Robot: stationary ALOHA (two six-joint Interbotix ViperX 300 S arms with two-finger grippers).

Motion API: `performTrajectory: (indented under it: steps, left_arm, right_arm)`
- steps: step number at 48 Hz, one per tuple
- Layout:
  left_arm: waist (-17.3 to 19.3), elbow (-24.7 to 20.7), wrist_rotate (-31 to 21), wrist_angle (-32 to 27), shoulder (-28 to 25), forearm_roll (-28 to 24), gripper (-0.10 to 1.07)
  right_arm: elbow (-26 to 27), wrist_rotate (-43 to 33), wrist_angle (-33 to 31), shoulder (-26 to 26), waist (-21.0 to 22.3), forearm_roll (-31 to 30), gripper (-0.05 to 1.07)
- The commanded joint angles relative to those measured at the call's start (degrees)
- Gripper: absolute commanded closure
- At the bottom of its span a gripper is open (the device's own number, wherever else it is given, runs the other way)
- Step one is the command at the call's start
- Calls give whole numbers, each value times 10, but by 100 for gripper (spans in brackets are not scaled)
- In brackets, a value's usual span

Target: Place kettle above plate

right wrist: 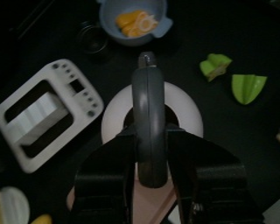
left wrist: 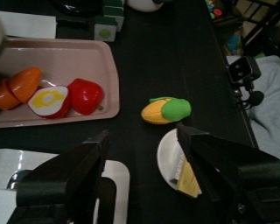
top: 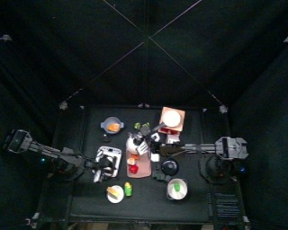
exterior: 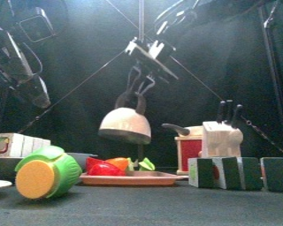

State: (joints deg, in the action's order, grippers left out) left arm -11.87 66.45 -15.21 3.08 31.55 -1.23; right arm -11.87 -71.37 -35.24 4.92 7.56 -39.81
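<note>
At the centre of the front view, the kettle (exterior: 125,124) hangs in the air above the plate (exterior: 132,179), carried by the right gripper (exterior: 137,88), whose jaws are clamped on its dark arched handle. The kettle has a rounded, whitish dome body that looks smooth and slightly glossy; in the right wrist view the handle runs as a thick black bar up the middle of the frame over the pale body (right wrist: 149,114). The plate is a pale pink, shallow rectangular tray with rounded corners and a raised rim (left wrist: 108,52); on it lie toy foods of shiny plastic: an orange carrot piece (left wrist: 20,86), a cut half of a red vegetable and a red pepper (left wrist: 85,94).

Lower in the left wrist view, the left gripper (left wrist: 140,166) hovers with its jaws apart over the black desk (left wrist: 166,70), above a round white plate (left wrist: 168,157); a yellow-and-green corn piece (left wrist: 167,109) lies beside the pink plate.

In the upper part of the right wrist view sits a light blue bowl (right wrist: 134,19) with orange contents, and at the left a white toaster-like box (right wrist: 43,109) with a row of small buttons. No writing can be read.
</note>
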Motion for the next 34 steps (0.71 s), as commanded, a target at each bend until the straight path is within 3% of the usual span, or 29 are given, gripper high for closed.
performTrajectory:
  steps: [1, 10, 34]
  left_arm:
    - [2, -5, 1, 5, 1, -1, 2]
    - [3, -4, 1, 5, 1, -1, 2]
    - [4, -3, 1, 5, 1, -2, 2]
  right_arm:
    - [22, 1, 24, 4, 33, -1, 42]
    - [46, 1, 44, 46, 74, -1, 42]
    - [72, 2, 44, 98, 98, -6, 42]
